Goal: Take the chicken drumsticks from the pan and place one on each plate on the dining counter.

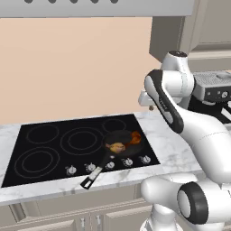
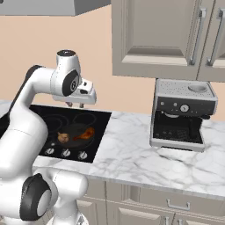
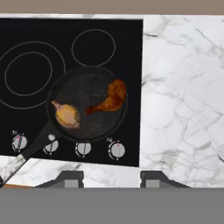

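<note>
Two chicken drumsticks [image 3: 107,101] lie apart inside the pan [image 3: 87,87], a paler golden one at its left and an orange-brown one at its right. The pan sits on the black cooktop [image 3: 39,35], just behind the knobs [image 3: 117,150], its handle reaching over the marble tabletop [image 3: 183,96] edge. The pincer [image 3: 110,179] hovers above, open and empty. A coffee machine [image 2: 182,114] stands well apart.

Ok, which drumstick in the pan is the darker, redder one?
The drumstick on the side of the pan away from the handle; it is reddish-brown. The other one, near the handle, is paler and golden.
</note>
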Controlling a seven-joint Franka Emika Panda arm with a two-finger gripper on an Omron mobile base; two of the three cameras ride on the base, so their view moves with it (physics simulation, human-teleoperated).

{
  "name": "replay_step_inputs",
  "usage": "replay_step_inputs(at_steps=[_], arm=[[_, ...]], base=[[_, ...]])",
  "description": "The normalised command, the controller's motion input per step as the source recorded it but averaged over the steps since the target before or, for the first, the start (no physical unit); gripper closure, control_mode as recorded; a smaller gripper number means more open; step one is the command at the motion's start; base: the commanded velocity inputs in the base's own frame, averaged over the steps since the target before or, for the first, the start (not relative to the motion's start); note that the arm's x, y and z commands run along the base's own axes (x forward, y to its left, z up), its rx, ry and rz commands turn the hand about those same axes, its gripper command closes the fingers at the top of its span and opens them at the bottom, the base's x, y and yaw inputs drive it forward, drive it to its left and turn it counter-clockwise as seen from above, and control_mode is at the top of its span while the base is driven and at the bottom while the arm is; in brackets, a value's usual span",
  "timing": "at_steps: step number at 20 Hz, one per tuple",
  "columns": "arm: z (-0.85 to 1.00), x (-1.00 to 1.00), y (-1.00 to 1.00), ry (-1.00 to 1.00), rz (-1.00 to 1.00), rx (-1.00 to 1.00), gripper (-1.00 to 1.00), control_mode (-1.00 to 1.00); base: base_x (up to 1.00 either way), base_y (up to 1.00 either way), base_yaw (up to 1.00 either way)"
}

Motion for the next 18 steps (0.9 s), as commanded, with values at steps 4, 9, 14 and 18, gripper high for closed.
replay_step_inputs(at_steps=[4, 9, 14, 18], arm=[[-0.13, 0.0, 0.23, 0.0, -0.03, -0.01, -1.0, -1.0], [-0.31, 0.01, 0.4, 0.07, -0.03, -0.03, -1.0, -1.0], [-0.56, 0.07, 0.29, 0.09, 0.16, -0.12, -1.0, -1.0], [-0.62, 0.25, 0.18, 0.04, 0.23, -0.11, -1.0, -1.0]], base=[[0.0, 0.0, 0.0], [0.0, 0.0, 0.0], [0.0, 0.0, 0.0], [0.0, 0.0, 0.0]])
